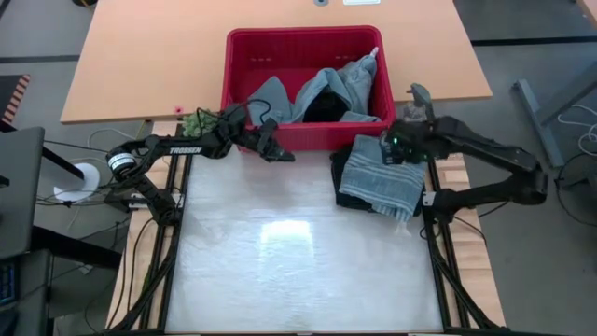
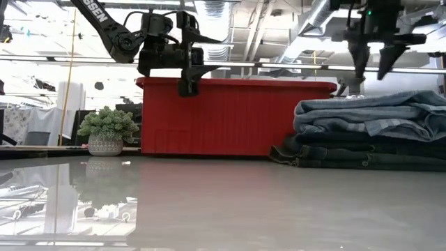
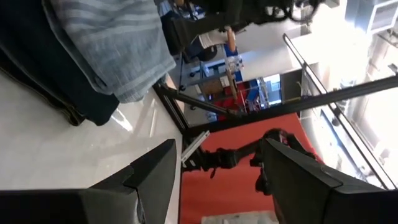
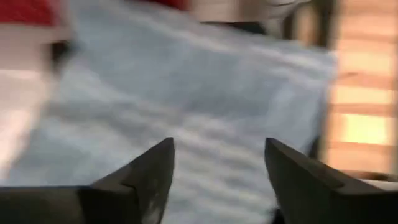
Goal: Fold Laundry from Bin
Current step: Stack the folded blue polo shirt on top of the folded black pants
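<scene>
While the right gripper (image 1: 399, 149) hung apart over the folded stack (image 1: 378, 182) at center right, the left gripper (image 1: 272, 149), also apart, sat nearer the bin (image 1: 233, 56).

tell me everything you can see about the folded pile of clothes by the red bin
The folded pile lies on the white work surface, at its right edge, just in front of the red bin. On top is a blue-grey striped cloth, soft and slightly rumpled, with light blue denim layers under it and dark garments at the bottom. In the low view the stack sits fairly flat, its folded edges rounded. The right gripper hovers open just above it, not touching.
</scene>
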{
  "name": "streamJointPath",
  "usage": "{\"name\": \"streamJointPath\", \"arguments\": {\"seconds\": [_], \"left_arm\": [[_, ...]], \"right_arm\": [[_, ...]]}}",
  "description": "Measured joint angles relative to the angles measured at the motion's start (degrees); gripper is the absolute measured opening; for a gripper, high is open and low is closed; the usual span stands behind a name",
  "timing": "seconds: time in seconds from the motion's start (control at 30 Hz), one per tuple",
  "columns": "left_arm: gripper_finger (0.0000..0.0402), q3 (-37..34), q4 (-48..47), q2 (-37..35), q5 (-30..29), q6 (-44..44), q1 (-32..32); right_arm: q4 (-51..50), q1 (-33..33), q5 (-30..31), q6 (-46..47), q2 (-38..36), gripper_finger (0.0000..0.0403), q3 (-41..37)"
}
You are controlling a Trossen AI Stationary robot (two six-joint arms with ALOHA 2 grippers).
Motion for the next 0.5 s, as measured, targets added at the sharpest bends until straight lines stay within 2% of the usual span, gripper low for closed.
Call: {"name": "streamJointPath", "arguments": {"seconds": [0.1,0.23,0.27,0.37,0.5], "left_arm": [[0.0226,0.0,0.0,0.0,0.3,1.0,0.0],[0.0226,0.0,-0.5,0.0,-0.3,2.3,0.0],[0.0226,0.0,-0.8,0.0,-0.5,2.5,0.0],[0.0226,0.0,-2.0,0.0,-1.0,3.1,0.0],[0.0226,0.0,-4.9,-0.1,-1.2,4.6,0.0]], "right_arm": [[0.7,6.0,1.1,7.7,-1.0,0.0178,-2.7],[1.9,11.2,2.6,18.5,-0.9,0.0036,-9.3],[2.8,12.1,2.9,20.5,-0.4,0.0021,-11.1],[6.9,12.5,2.0,22.7,1.0,0.0027,-16.2],[9.9,10.7,-2.5,21.9,3.2,0.0023,-21.5]]}}
